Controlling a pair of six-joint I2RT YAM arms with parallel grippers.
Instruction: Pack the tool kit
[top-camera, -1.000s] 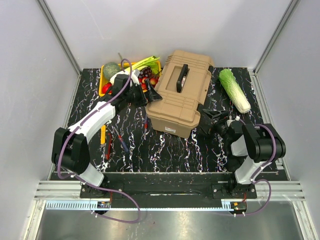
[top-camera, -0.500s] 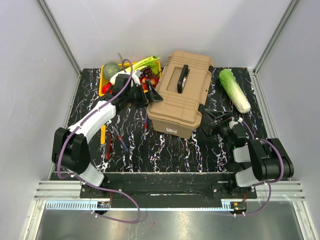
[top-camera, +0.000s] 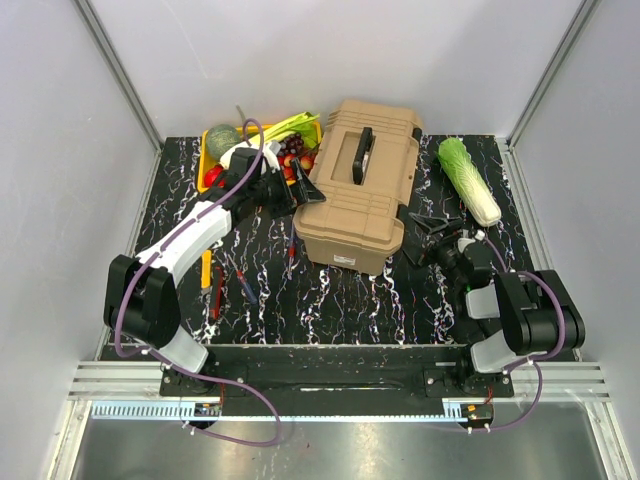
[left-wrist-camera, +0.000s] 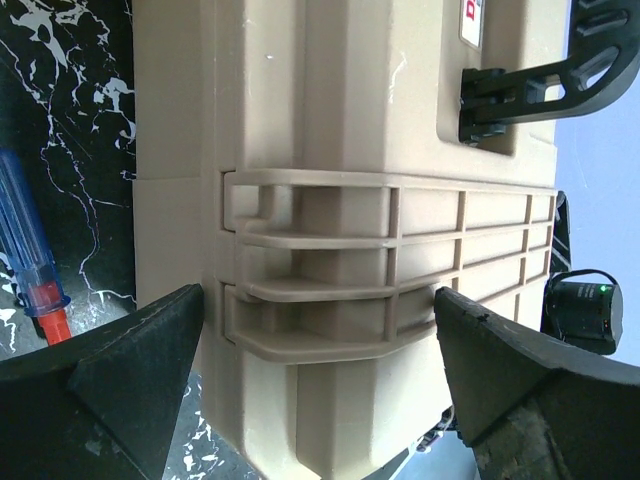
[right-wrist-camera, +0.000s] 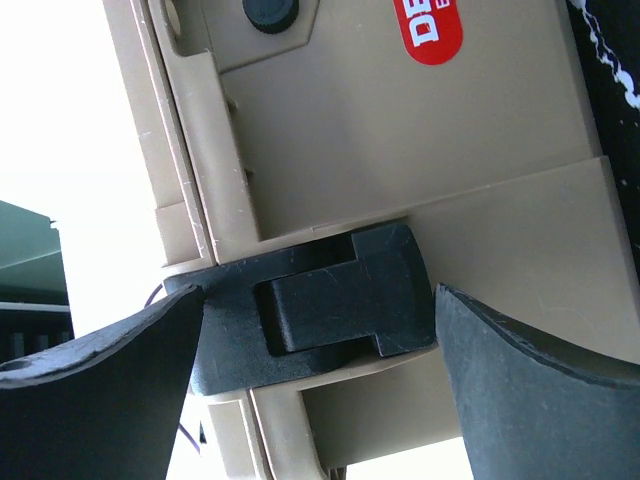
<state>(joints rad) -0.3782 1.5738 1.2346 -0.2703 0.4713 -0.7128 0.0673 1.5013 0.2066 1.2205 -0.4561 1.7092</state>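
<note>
The tan ribbed toolbox (top-camera: 352, 205) stands in the middle of the table, lid down and black handle (top-camera: 362, 157) on top. My left gripper (top-camera: 303, 190) is open against its left end. In the left wrist view that gripper (left-wrist-camera: 320, 395) straddles a ribbed corner of the toolbox (left-wrist-camera: 330, 180) without clamping it. My right gripper (top-camera: 420, 240) is open at the box's right front. In the right wrist view the gripper (right-wrist-camera: 320, 385) frames the black latch (right-wrist-camera: 330, 300), and its fingers stand clear of it. Small tools lie left of the box: a blue screwdriver (top-camera: 245, 285), a red one (top-camera: 290, 255) and a yellow-handled one (top-camera: 206, 270).
A yellow crate (top-camera: 206, 172) of fruit and vegetables sits at the back left, just behind my left gripper. A green and white cabbage (top-camera: 468, 180) lies at the back right. Frame posts and grey walls close in the table's sides.
The toolbox has turned slightly and sits squarer to the table. My right arm has dropped its elbow and settled its open gripper at the latch. The left gripper stays at the box's left end.
</note>
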